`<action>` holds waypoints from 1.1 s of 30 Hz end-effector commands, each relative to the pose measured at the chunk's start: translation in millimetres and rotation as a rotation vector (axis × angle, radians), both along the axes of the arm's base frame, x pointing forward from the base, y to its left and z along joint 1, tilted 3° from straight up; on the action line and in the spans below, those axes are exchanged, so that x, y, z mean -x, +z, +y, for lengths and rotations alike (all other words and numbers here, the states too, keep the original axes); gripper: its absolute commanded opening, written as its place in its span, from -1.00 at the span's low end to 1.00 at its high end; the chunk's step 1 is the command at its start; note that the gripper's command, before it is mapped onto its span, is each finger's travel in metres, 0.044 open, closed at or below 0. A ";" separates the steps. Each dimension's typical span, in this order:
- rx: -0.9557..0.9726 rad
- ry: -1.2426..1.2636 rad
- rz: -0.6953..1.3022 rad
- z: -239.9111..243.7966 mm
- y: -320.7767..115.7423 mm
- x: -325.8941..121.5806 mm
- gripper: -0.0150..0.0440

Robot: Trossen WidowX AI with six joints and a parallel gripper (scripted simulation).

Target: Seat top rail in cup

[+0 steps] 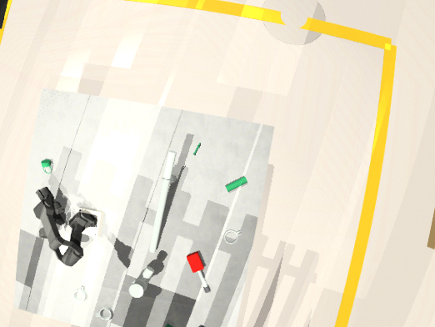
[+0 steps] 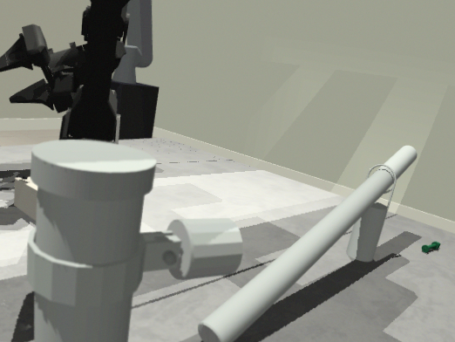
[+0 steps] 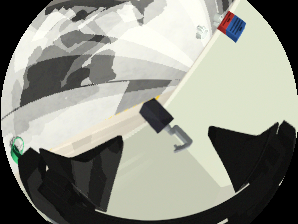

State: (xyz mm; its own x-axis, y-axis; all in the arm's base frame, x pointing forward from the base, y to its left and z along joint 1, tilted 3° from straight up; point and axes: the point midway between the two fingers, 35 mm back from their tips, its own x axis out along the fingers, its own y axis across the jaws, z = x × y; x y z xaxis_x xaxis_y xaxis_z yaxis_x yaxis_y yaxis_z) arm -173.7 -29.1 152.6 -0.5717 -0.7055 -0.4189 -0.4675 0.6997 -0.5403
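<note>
The white rail (image 1: 162,208) (image 2: 301,262) slopes down through the loop cap (image 2: 394,185) on the short post (image 2: 368,235). Its near cut end (image 2: 211,332) is outside the rail-end cup (image 1: 147,273) (image 2: 215,249), lower than the cup and apart from it. The cup juts sideways from the brace band (image 2: 57,279) around the big post (image 1: 137,289) (image 2: 87,218). The band sits a little below the post cap (image 2: 93,159). My gripper (image 2: 8,83) (image 3: 168,136) is open and empty, raised beyond the post in the exterior view, far from the rail. The cup's inside is hidden.
A red-headed mallet (image 1: 195,262) and a green cylinder (image 1: 236,183) lie right of the rail. A small green piece (image 1: 197,148) (image 2: 431,247) lies near its far end. A grey ring clamp (image 1: 231,236) lies at right. A green-topped ring (image 1: 46,163) lies at far left.
</note>
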 end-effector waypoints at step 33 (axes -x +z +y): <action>-1.287 -0.395 -0.633 259.2 20.3 -291.5 1.00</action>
